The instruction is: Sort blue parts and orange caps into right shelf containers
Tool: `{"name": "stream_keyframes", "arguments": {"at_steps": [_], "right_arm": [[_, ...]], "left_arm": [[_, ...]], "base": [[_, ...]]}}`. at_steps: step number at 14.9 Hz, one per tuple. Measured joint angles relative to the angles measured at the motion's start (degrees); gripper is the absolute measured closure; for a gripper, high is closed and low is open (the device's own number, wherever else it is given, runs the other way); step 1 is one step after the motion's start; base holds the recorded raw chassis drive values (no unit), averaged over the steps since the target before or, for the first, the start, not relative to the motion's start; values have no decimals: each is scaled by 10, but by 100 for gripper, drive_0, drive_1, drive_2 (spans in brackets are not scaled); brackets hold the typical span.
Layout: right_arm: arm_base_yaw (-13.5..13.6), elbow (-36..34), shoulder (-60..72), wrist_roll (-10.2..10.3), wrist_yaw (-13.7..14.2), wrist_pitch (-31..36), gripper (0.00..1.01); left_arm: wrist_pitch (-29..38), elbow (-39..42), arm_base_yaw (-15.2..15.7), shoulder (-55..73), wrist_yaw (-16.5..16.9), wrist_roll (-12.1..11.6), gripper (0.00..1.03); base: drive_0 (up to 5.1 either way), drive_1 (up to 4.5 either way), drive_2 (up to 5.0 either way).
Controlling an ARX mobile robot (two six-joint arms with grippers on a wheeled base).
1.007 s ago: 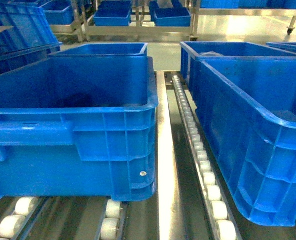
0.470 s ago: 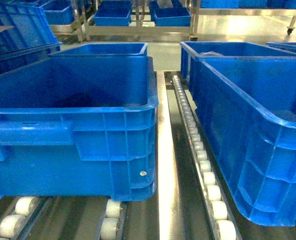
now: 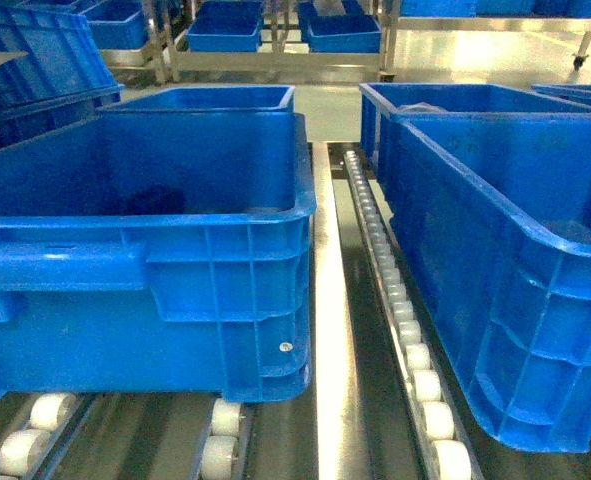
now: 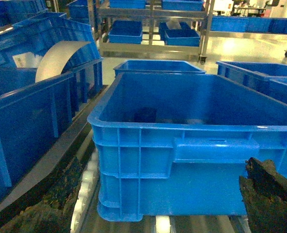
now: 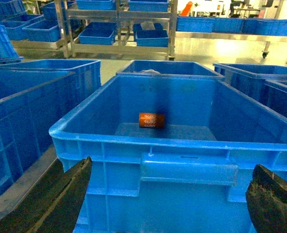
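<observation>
Two right shelf containers, deep blue crates, stand side by side on the rollers: the left crate and the right crate. In the right wrist view an orange cap lies on the floor of the crate ahead. My right gripper is open just in front of that crate's handle wall, holding nothing. In the left wrist view a dark item, too dim to identify, lies inside the other crate. My left gripper is open and empty before that crate's near wall. Neither gripper shows in the head view.
A roller track and a steel rail run between the two crates. More blue crates stand to the left and behind. Steel racks with smaller bins stand across the aisle.
The dark patch inside the left crate looks slightly smaller and sharper in the head view. The crates have not moved.
</observation>
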State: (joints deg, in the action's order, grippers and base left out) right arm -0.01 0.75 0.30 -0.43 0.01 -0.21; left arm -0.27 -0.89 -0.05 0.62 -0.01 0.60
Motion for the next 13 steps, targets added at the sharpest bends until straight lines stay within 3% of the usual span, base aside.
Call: {"name": "stream_keyframes", "arguments": {"at_steps": [13], "right_arm": [[0, 0, 0, 0, 0, 0, 3]], "left_arm": [[0, 0, 0, 0, 0, 0, 5]], "base": [[0, 0, 0]]}}
